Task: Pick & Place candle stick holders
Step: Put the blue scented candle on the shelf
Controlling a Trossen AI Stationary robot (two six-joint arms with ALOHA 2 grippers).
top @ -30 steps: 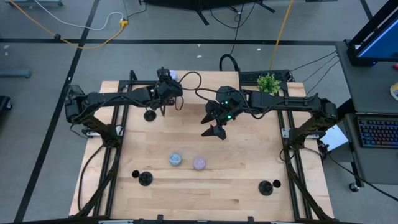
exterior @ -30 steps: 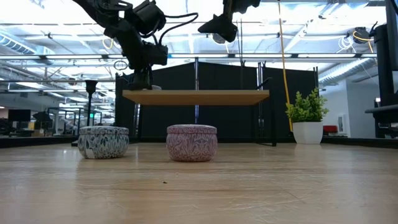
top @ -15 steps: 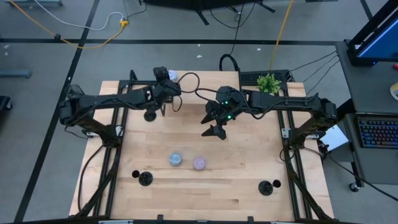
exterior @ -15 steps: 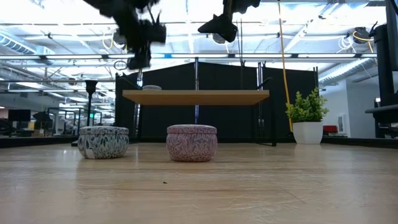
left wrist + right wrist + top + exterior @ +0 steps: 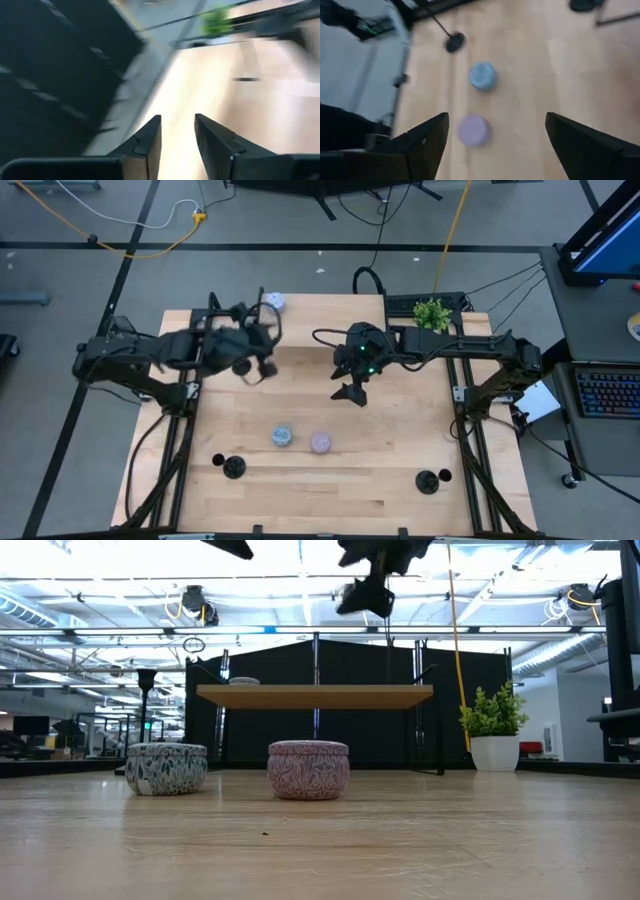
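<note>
Three black candle stick holders stand on their disc bases on the wooden table (image 5: 400, 430). One is near left (image 5: 233, 467), one near right (image 5: 428, 480). The far-left one (image 5: 147, 680) is mostly hidden under my left arm in the high view. My left gripper (image 5: 262, 370) hangs high above the table beside that far holder. In the left wrist view (image 5: 177, 142) its fingers are slightly apart with nothing between them. My right gripper (image 5: 352, 392) hovers wide open over the table's middle (image 5: 495, 145), above two tins.
A blue tin (image 5: 283, 436) and a purple tin (image 5: 320, 443) sit side by side in the table's near middle. A small white round thing (image 5: 272, 302) lies at the far edge. A potted plant (image 5: 431, 312) stands at the far right.
My left gripper has risen from just above the far-left holder and drawn back toward the table's near edge, rolling as it went. The holder stays standing where it was. My right gripper has tipped slightly downward in place.
</note>
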